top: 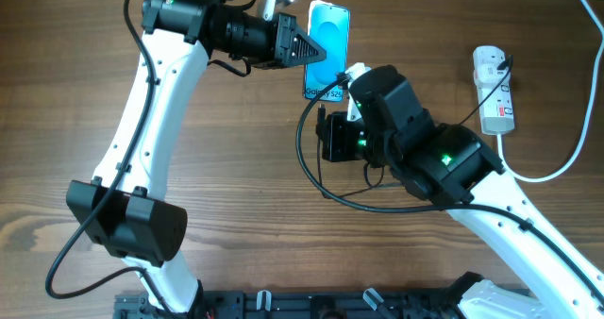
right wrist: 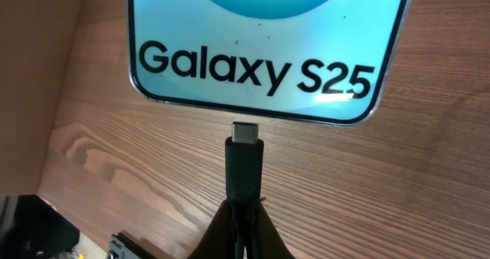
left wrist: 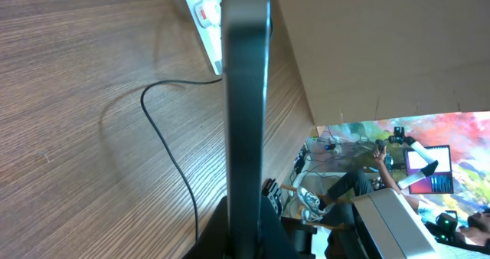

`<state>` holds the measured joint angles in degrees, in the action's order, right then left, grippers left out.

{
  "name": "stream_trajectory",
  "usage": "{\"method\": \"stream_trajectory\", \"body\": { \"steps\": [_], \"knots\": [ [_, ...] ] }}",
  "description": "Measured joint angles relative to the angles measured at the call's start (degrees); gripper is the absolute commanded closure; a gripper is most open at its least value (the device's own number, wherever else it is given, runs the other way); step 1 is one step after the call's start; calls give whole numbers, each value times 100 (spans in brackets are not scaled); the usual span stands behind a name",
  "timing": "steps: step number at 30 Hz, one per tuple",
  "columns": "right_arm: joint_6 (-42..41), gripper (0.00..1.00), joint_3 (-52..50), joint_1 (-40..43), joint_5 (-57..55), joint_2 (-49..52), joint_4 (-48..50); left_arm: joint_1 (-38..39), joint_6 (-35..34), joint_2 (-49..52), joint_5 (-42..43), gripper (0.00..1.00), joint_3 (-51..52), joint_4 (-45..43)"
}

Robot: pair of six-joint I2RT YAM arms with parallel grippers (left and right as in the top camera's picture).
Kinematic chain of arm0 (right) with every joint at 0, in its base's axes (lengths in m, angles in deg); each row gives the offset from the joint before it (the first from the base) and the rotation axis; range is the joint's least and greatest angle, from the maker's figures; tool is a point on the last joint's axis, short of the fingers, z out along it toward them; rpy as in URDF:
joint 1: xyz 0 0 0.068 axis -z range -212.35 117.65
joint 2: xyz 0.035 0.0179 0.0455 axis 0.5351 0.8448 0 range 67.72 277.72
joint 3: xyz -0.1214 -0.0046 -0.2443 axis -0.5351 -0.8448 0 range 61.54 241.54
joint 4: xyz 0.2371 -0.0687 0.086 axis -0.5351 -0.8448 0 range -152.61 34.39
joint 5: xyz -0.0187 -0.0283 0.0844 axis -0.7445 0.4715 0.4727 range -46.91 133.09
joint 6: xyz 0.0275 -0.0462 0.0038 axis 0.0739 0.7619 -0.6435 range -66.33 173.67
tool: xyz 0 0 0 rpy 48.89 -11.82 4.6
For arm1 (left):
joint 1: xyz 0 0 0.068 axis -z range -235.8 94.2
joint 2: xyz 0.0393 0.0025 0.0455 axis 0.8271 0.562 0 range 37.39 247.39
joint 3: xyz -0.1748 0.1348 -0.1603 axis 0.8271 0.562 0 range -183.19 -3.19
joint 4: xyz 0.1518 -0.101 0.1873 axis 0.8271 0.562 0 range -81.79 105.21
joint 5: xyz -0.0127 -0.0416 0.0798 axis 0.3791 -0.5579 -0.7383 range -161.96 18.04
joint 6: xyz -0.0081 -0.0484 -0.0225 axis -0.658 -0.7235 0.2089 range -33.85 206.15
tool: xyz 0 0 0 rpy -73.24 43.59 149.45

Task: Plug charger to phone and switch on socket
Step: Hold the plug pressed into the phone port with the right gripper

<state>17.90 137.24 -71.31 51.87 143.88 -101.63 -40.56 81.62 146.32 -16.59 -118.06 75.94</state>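
The phone (top: 328, 47) has a turquoise face and a white strip reading "Galaxy S25" at its near end. My left gripper (top: 307, 47) is shut on its left side; in the left wrist view the phone (left wrist: 245, 98) shows edge-on between the fingers (left wrist: 245, 236). My right gripper (right wrist: 243, 217) is shut on the charger's black connector (right wrist: 244, 163). The metal tip sits just below the phone's bottom edge (right wrist: 260, 75), with a small gap. The thin black charger cable (top: 311, 163) loops on the table. The white socket (top: 494, 88) lies at the right, apart from both grippers.
A thick white lead (top: 566, 163) runs from the socket toward the right edge. The right arm's body (top: 425, 149) lies between phone and socket. The socket end (left wrist: 205, 18) and thin cable (left wrist: 172, 148) show in the left wrist view.
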Motion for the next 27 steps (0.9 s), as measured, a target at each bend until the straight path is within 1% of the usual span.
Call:
{"method": "stream_trajectory", "body": {
  "steps": [23, 27],
  "knots": [
    [0, 96, 0, 55, 20, 0, 24, 0, 0, 0, 9, 96, 0, 48],
    [0, 96, 0, 55, 87, 0, 24, 0, 0, 0, 138, 96, 0, 44]
  ]
}}
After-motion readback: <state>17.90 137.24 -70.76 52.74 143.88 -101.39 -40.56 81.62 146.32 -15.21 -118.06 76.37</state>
